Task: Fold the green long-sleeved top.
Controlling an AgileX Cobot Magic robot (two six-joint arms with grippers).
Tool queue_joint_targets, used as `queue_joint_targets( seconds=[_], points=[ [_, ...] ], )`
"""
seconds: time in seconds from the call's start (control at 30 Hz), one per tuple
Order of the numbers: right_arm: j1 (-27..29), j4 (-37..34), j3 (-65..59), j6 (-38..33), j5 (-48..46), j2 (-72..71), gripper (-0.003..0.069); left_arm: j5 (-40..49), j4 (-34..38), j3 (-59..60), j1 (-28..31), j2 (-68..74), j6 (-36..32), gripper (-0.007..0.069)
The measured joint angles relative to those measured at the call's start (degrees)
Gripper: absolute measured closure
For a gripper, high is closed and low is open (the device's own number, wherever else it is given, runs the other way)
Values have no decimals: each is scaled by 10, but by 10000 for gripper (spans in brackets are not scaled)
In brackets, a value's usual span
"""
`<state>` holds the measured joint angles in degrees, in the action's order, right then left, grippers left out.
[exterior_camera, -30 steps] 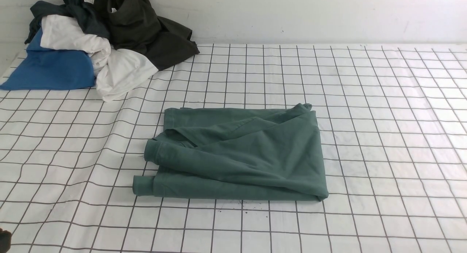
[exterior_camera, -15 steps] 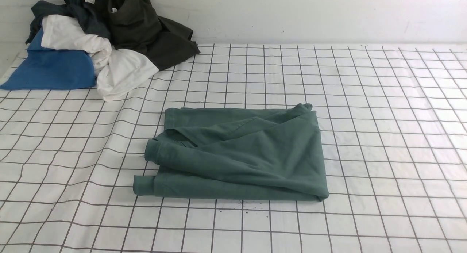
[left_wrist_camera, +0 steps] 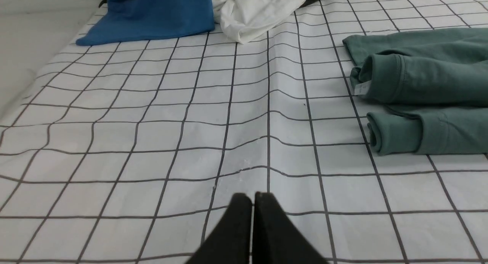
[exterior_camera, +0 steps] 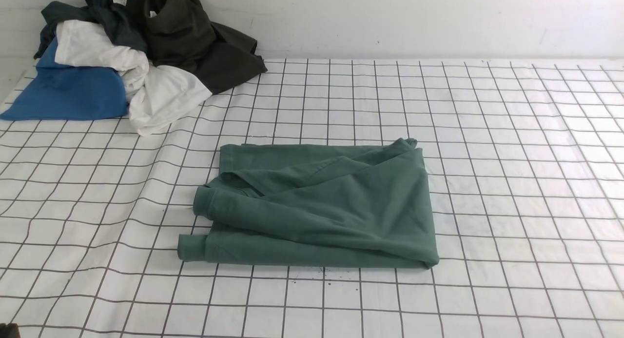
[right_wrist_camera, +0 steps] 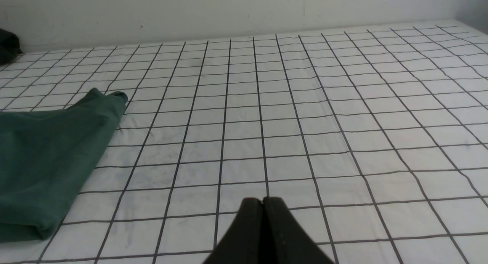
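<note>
Green long-sleeved top point(exterior_camera: 321, 206) lay mid-counter point(exterior_camera: 512, 182) as a compact folded rectangle, cuffs at its left edge. Left hand point(left_wrist_camera: 252, 197) and right hand point(right_wrist_camera: 263, 201) both pressed together, empty, clear of cloth. Judged: folding essentially complete; next, at most tidying the cuffs.

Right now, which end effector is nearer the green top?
Left, marginally. The left end effector sits off the green top's cuff side; the right end effector off its folded edge.

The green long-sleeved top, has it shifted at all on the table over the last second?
No. The green long-sleeved top lies folded over the same squares of the checked tablecloth, its cuffs and corners meeting the same grid lines as before.
</note>
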<state>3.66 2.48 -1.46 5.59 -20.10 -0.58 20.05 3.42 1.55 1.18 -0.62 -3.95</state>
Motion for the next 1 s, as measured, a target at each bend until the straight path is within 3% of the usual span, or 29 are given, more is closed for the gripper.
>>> queue_joint_targets(
  seconds=[1.0],
  points=[
    [0, 0, 0, 0, 0, 0, 673, 4, 21, -1, 0, 0, 0, 631]
  ],
)
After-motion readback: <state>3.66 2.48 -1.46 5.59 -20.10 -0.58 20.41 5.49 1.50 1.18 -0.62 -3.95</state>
